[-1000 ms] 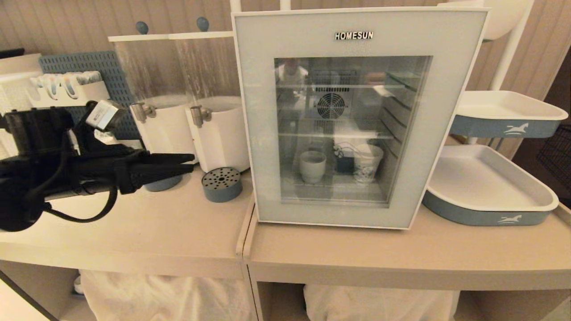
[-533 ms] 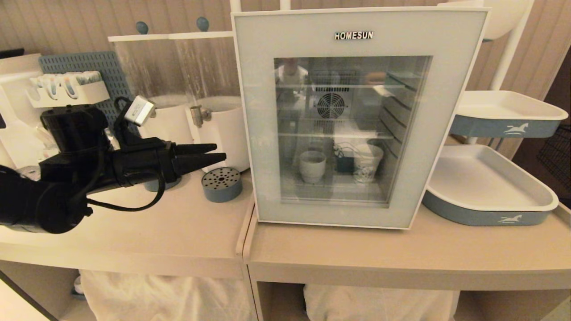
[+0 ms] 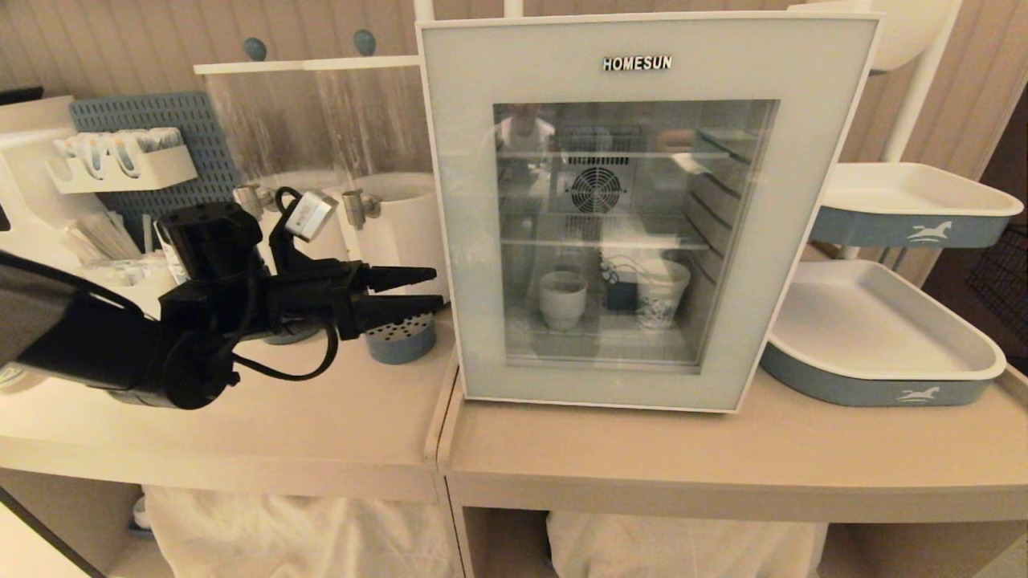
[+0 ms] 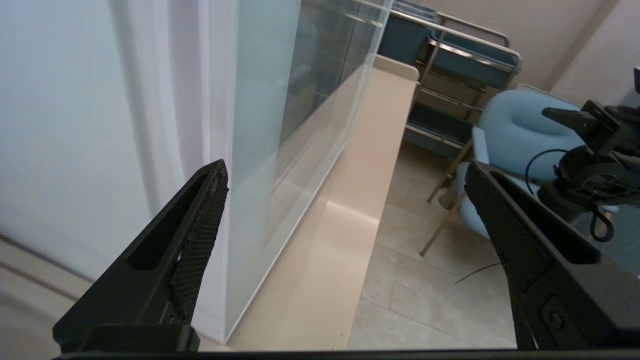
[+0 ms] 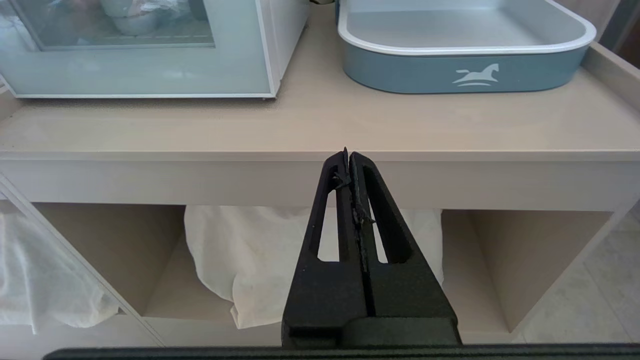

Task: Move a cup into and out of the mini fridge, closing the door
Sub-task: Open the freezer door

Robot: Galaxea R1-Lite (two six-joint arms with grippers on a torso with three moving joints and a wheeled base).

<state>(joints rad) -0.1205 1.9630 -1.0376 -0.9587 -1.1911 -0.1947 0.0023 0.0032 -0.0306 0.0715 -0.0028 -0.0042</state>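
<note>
The mini fridge [image 4: 75,125] stands on the counter with its pale blue-grey door [image 3: 466,241] shut. Through the glass the white cup [image 3: 562,299] sits on the bottom wire shelf, left of centre. My left gripper [image 3: 438,291] is held level and open, its tips just short of the door's left edge with nothing between them. In the left wrist view the left gripper [image 4: 346,167] has the door [image 4: 255,125] edge near one finger [image 4: 200,225]. My right gripper [image 5: 348,152] is shut and empty, held level in front of the counter, outside the head view.
A printed paper cup [image 3: 662,293] stands beside the cup in the fridge. Two white drink dispensers [image 3: 393,241] and a blue-grey perforated drip cup [image 3: 399,337] stand behind my left gripper. Stacked white-and-blue trays [image 3: 875,385] stand on the right. A blue chair [image 4: 520,125] stands on the floor.
My left arm has edged a little to the right, to the door's left edge, its fingers staying open. The right arm has not moved.
</note>
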